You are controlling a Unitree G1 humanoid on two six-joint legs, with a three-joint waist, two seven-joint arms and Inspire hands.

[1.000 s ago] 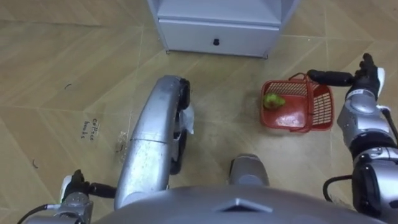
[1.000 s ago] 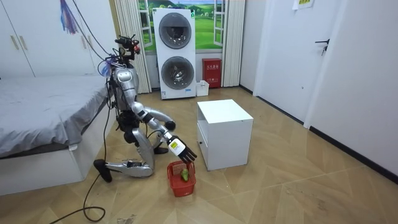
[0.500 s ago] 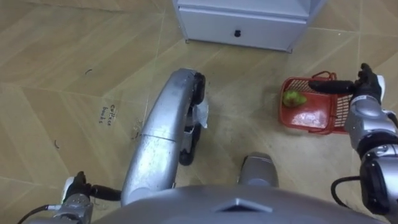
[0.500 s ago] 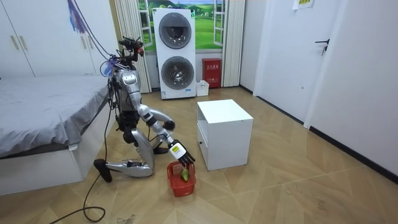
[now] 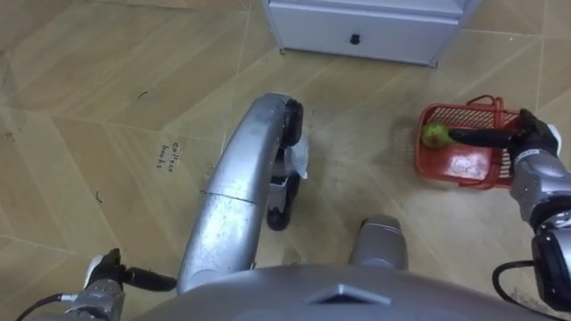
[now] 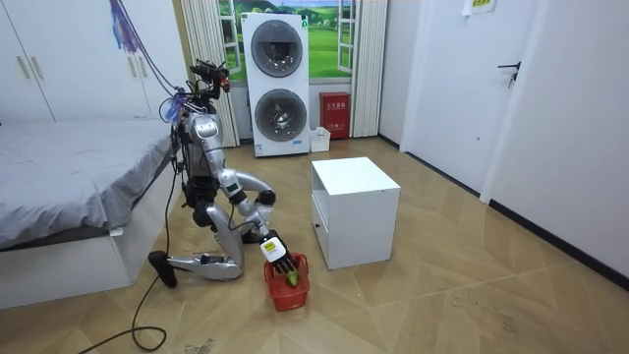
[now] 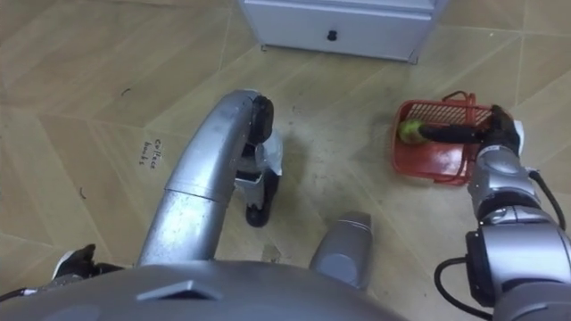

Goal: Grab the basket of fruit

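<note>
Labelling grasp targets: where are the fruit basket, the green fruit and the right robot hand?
fruit basket [image 5: 464, 167], left eye view, bare red floor.
green fruit [image 5: 434, 135], left eye view, its middle.
right robot hand [image 5: 533, 139], left eye view, back of hand.

smooth silver shell over thighs, forearms and chest, with black joints between. right hand [image 5: 528, 135] black, on a rounded grey wrist; left hand [image 5: 105, 267] dark, with a small white tag. black cable looped beside the right forearm. dark gear atop the head.
</note>
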